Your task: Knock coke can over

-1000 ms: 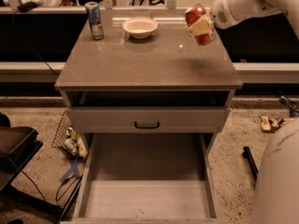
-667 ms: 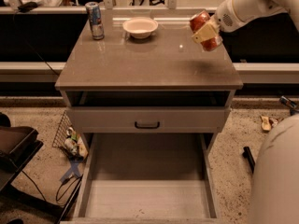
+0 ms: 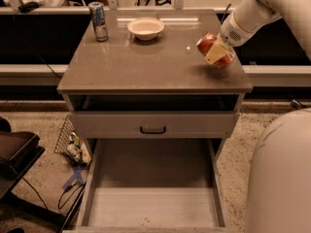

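Note:
The coke can (image 3: 219,58), orange-red with a silver top, is tilted over at the right side of the cabinet top (image 3: 146,64), just above or touching the surface. My gripper (image 3: 214,51) reaches in from the upper right on the white arm. It is shut on the can, with a pale finger (image 3: 215,53) lying across the can's side.
A taller blue-and-silver can (image 3: 98,21) stands at the back left of the top, with a white bowl (image 3: 146,28) beside it. Below, the upper drawer (image 3: 152,125) is shut and the bottom drawer (image 3: 153,188) is pulled fully out. A wire basket (image 3: 68,140) is on the floor at left.
The gripper has moved down and toward the front right of the top with the coke can in it. The can has tilted further over.

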Motion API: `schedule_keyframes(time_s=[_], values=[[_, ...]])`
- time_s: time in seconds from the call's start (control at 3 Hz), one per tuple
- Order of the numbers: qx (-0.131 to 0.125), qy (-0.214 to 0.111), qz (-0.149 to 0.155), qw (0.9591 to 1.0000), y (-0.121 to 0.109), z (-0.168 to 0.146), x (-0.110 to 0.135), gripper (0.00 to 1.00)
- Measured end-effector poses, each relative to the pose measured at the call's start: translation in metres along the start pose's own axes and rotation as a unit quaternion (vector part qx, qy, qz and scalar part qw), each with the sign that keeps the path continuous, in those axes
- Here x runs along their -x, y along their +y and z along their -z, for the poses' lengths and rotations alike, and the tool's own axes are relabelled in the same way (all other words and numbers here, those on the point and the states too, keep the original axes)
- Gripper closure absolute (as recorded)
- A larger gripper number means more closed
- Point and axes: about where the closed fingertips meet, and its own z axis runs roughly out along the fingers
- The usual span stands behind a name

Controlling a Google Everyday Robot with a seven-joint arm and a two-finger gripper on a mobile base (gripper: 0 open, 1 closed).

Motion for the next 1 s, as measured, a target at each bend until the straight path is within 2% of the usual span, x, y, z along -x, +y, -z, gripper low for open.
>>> schedule_keyframes(time_s=[0.33, 0.67, 1.0], values=[[0.027, 0.029, 0.014, 0.9991, 0.0145, -0.0233, -0.018, 1.0], [0.043, 0.034, 0.013, 0.9984, 0.021, -0.0314, -0.023, 1.0], [0.043, 0.034, 0.013, 0.9984, 0.0191, -0.0246, -0.0191, 0.83]])
